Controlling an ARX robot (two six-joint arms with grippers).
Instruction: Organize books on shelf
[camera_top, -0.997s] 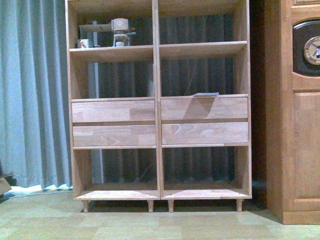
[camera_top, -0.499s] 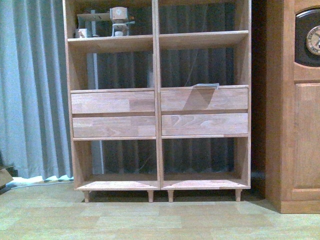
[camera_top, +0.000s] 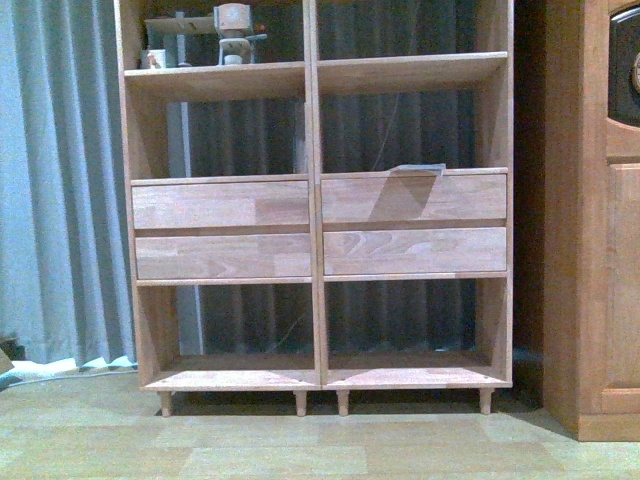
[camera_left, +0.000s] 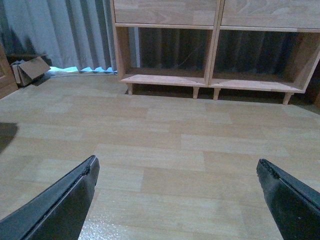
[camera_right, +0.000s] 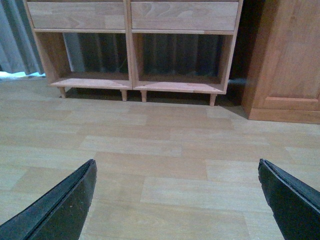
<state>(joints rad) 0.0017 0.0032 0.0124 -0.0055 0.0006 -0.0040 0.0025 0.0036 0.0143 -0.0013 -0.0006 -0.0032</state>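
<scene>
The light wood shelf (camera_top: 312, 120) fills the front view, with open compartments above and below two rows of drawer fronts. A thin pale flat thing (camera_top: 415, 168), seemingly one of the books, lies on the ledge above the right drawers; its cover cannot be made out. No other books show. The shelf's bottom compartments also appear in the left wrist view (camera_left: 216, 50) and the right wrist view (camera_right: 129, 50). My left gripper (camera_left: 176, 162) and my right gripper (camera_right: 176, 162) hang open over bare floor, short of the shelf, holding nothing.
A darker orange-brown cabinet (camera_top: 600, 250) stands just right of the shelf (camera_right: 290, 60). Grey curtains (camera_top: 60, 180) hang behind and to the left. Small wooden items (camera_top: 235, 35) sit on the upper left board. A cardboard box (camera_left: 30, 70) lies on the floor at the left.
The shelf has grown larger in the front view and its boards sit higher in the picture, as the camera has come closer. Nothing on the shelf has moved.
</scene>
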